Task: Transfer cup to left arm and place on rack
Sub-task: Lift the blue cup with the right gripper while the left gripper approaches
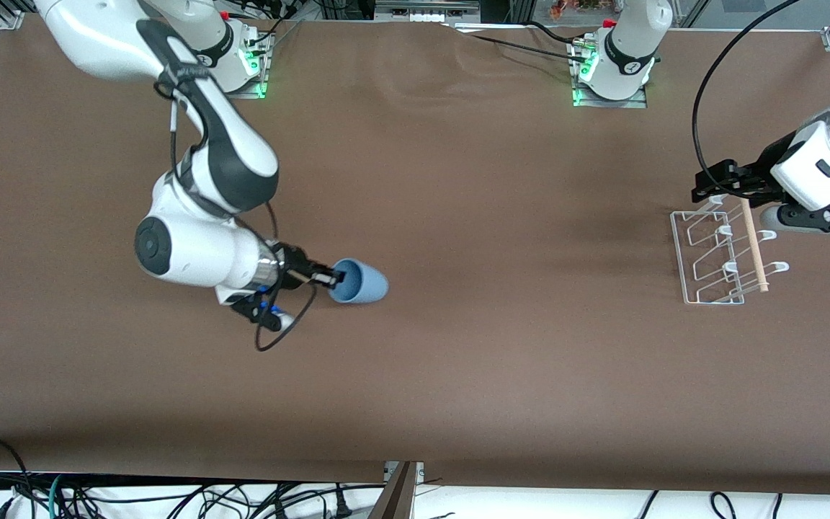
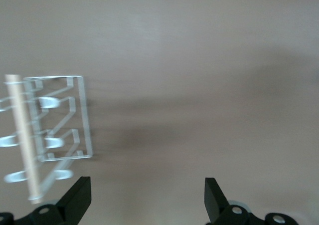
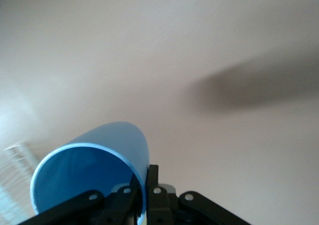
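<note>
Well apart from the white wire rack (image 1: 710,256), the right gripper (image 1: 327,278) pinches the light-blue plastic cup's (image 1: 361,282) rim — carry it level toward the left gripper (image 1: 710,186), fingers spread, waiting over that rack.

One cup (image 1: 361,282), one rack (image 1: 710,256), two arms

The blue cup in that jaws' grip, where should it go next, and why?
Probably carry the cup toward the left gripper. The right gripper pinches its rim, while the left one waits open over the rack, well apart.
</note>
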